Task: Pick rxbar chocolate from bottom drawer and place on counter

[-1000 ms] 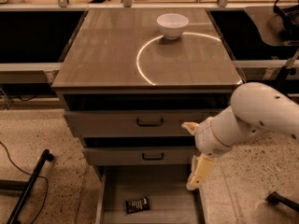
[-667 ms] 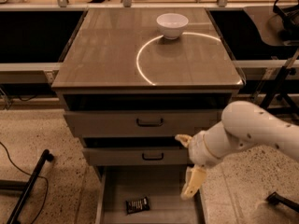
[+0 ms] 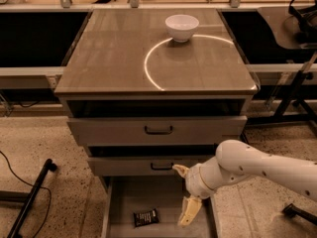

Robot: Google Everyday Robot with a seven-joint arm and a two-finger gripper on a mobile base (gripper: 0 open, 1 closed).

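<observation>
1. the gripper is low on the right side of the open bottom drawer, on the end of the white arm that comes in from the right. it's the only arm, so no choosing which one goes.
2. its two tan fingers are spread wide, one pointing up towards the middle drawer's handle and the other hanging down over the drawer floor. nothing is between them, so it's empty.
3. the rxbar chocolate lies flat on the drawer floor, a bit left of centre and towards the pulled-out front. it's off to the gripper's left and a touch nearer the camera. it's near the lower finger but not touching it, with bare floor showing between them.
4. the bar's long axis runs roughly side to side across the drawer, with the right end tipped slightly towards the back. my guess is the fingers want to close across the short width, so the wrist probably needs turning before it drops.
5. looks-wise it's a small dark wrapper with pale lettering i can't read, and it seems flat and uncrumpled.
6. can't tell how high the gripper is above the floor.
7. the counter is up top, with a white bowl near the back and a curved light streak across it.
</observation>
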